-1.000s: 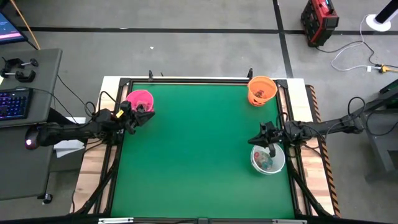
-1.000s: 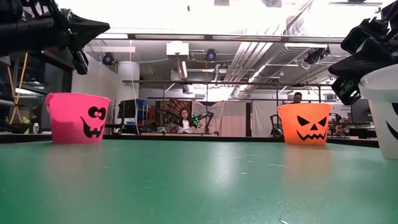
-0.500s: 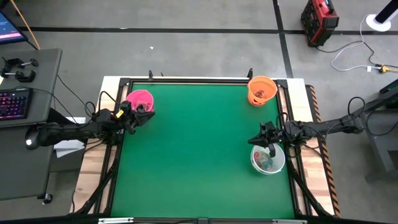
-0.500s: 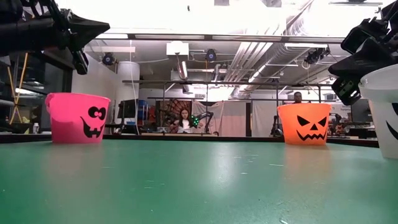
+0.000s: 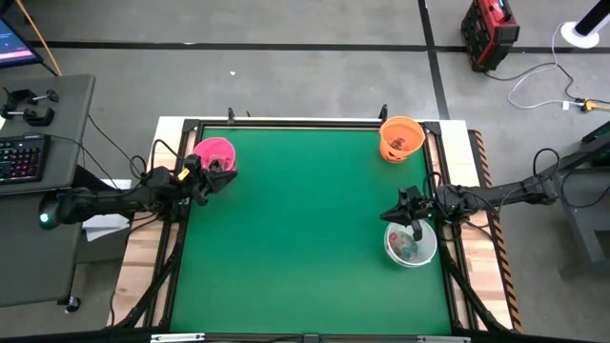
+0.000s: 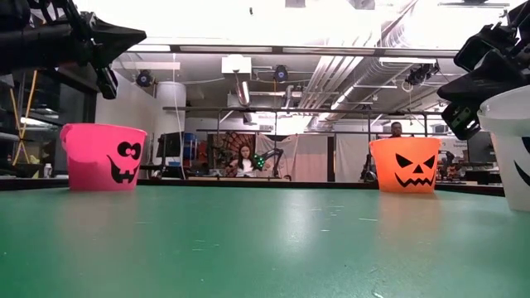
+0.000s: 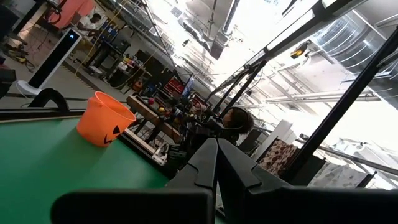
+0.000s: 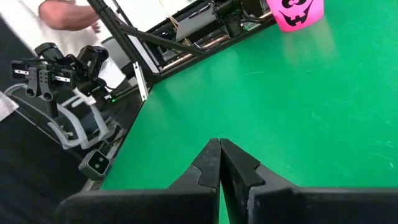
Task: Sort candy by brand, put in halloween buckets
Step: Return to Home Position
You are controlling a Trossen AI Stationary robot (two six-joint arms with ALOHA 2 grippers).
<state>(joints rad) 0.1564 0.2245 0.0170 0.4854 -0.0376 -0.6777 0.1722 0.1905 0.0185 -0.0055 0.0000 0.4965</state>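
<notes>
The pink bucket [image 5: 213, 152] stands on its base at the table's far left corner, and the orange bucket [image 5: 401, 139] at the far right corner. The white bucket [image 5: 411, 244] rests near the right edge with mixed candy [image 5: 408, 248] inside. My left gripper [image 5: 229, 177] hovers shut just near of the pink bucket, above the mat. My right gripper [image 5: 398, 211] hovers shut beside the white bucket's far-left rim. In both wrist views the fingers [image 7: 216, 163] [image 8: 219, 163] meet with nothing between them. No candy lies on the mat.
The green mat [image 5: 305, 229] spreads between the three buckets. A black frame rail [image 5: 286, 123] runs along the table's edges. In the low view the pink bucket [image 6: 103, 157], orange bucket [image 6: 404, 165] and white bucket [image 6: 512, 149] show, with people [image 6: 246, 157] in the room behind.
</notes>
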